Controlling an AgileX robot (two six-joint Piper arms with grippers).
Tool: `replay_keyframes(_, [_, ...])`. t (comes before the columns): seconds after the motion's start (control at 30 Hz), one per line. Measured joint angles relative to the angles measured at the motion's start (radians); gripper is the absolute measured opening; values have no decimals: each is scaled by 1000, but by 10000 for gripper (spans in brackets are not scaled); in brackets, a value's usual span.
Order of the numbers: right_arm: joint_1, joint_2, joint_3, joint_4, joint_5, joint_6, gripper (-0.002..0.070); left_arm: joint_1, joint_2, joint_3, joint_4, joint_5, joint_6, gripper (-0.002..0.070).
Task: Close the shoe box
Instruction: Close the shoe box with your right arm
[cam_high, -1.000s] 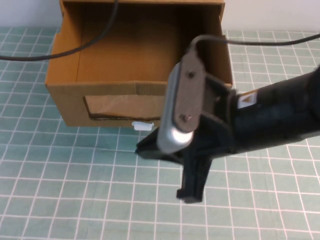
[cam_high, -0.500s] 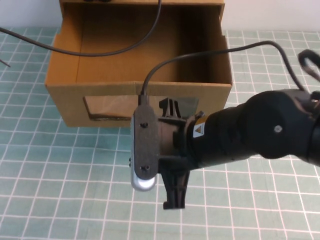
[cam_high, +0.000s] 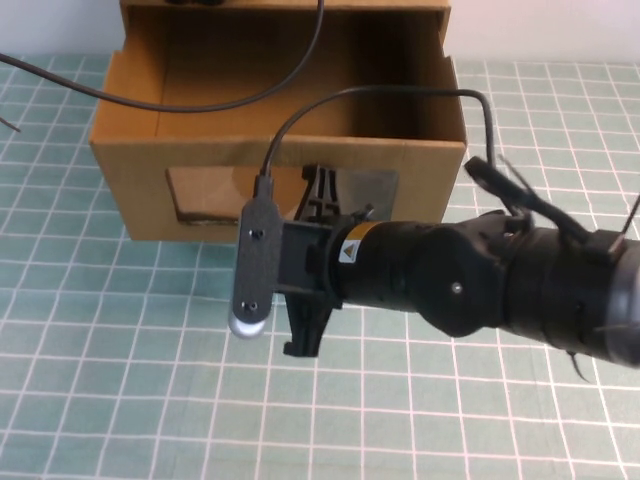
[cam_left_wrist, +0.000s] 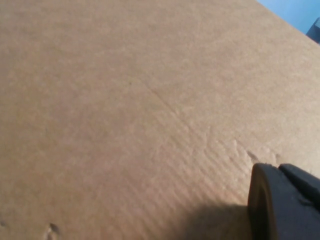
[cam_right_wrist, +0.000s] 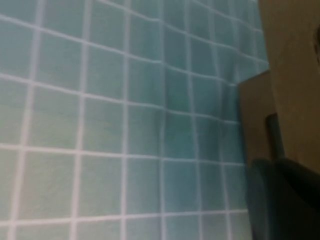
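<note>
The shoe box is a brown cardboard drawer pulled out toward me, open on top, with a clear window in its front. Its white pull tab is hidden behind my right arm. My right gripper is closed and turned on its side in front of the box. Its two fingers are together at the box front. In the right wrist view the box front is beside the right gripper. My left gripper sits close against a plain cardboard face.
A green cutting mat with a white grid covers the table. Black cables drape across the open drawer. The bulky right arm spans the right half of the mat. A white wall stands behind the box.
The right arm has swung left and rolled, bringing its gripper from over the mat up against the box front. The drawer front has shifted slightly back, away from me.
</note>
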Motion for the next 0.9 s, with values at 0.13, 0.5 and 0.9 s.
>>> replay_keyframes(0.13, [-8,35,-20,2,-43,0,-14,0,0,-2,0,2,-4,-5])
replay_keyframes(0.5, [-90,78,-41,187,-150,0,-14,0,0,-2,0,9,-29,-5])
replay_keyframes(0.9, [-92,24,-42,670,-29,0,-14,0,0,-2,0,18,-30,-5])
